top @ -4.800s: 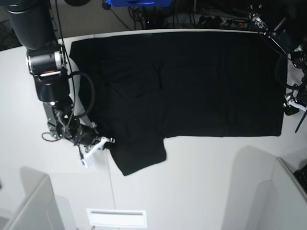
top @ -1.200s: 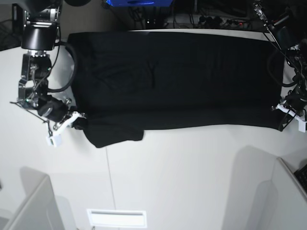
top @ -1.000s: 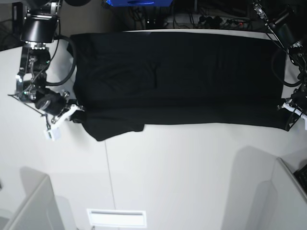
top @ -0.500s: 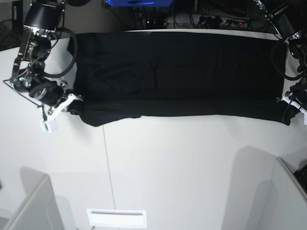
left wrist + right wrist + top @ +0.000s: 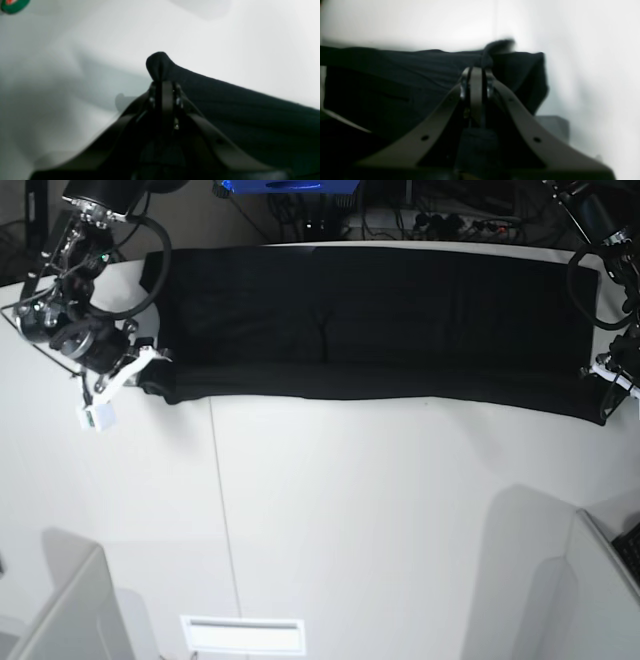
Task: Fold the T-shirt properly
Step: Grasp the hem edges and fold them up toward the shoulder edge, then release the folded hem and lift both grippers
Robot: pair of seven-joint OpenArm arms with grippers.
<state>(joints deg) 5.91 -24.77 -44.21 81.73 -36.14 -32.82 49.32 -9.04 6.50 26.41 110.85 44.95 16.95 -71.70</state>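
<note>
The black T-shirt [image 5: 400, 320] lies plain side up as a long band across the far part of the white table [image 5: 350, 530]. My right gripper [image 5: 150, 375], at the base view's left, is shut on the shirt's near left corner. In the right wrist view the gripper [image 5: 476, 72] pinches a bunch of black cloth [image 5: 395, 75]. My left gripper [image 5: 603, 385], at the base view's right, is shut on the near right corner. In the left wrist view the gripper [image 5: 163, 85] holds a nub of the cloth [image 5: 250, 112] well above the table. No print shows.
Cables and a blue object [image 5: 290, 185] lie behind the table's far edge. Grey panels stand at the near left [image 5: 70, 610] and near right [image 5: 590, 600]. A white slotted plate [image 5: 242, 635] sits at the near edge. A green round object [image 5: 12, 3] shows in the left wrist view.
Both grippers have carried the shirt's near edge toward the far side. The band is narrower and the sleeve flap at the near left no longer sticks out.
</note>
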